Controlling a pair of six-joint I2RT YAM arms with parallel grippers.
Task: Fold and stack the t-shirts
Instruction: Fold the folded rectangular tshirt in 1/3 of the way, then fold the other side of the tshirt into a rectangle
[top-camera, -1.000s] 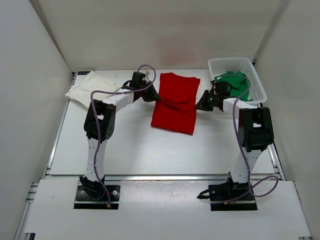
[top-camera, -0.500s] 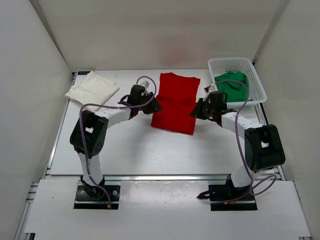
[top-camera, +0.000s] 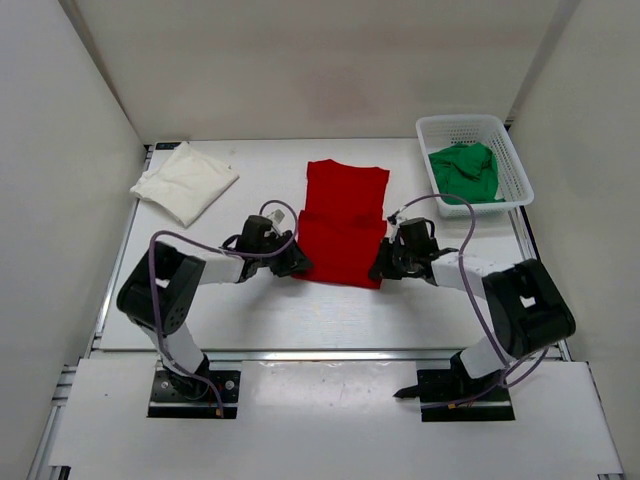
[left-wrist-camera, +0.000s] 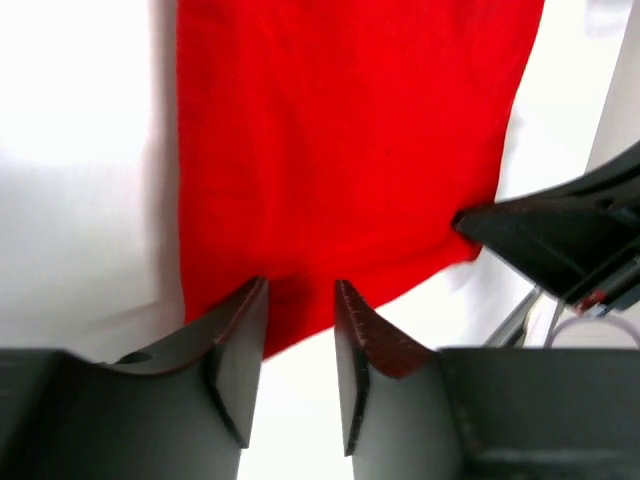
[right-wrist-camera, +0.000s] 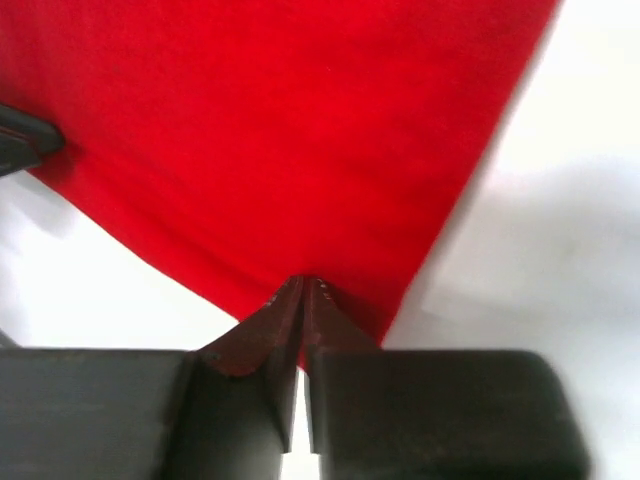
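Note:
The red t-shirt (top-camera: 343, 222) lies flat in the middle of the table, with a fold line across it. My left gripper (top-camera: 296, 266) is at its near left corner. In the left wrist view the left gripper (left-wrist-camera: 298, 292) is open, its fingertips (left-wrist-camera: 243, 330) at the red hem (left-wrist-camera: 340, 150) with bare table showing between them. My right gripper (top-camera: 380, 268) is at the near right corner. In the right wrist view the right gripper (right-wrist-camera: 303, 282) is shut on the red shirt's edge (right-wrist-camera: 280, 130). The cream-white t-shirt (top-camera: 185, 181) lies folded at the far left. The green t-shirt (top-camera: 466, 170) lies crumpled in the basket.
A white mesh basket (top-camera: 512, 160) stands at the far right corner of the table. White walls enclose the table on the left, back and right. The right gripper's dark body shows in the left wrist view (left-wrist-camera: 560, 240).
Both grippers have moved from the shirt's middle toward the near edge, bringing red cloth with them. The red shirt now reaches closer to the arms' bases.

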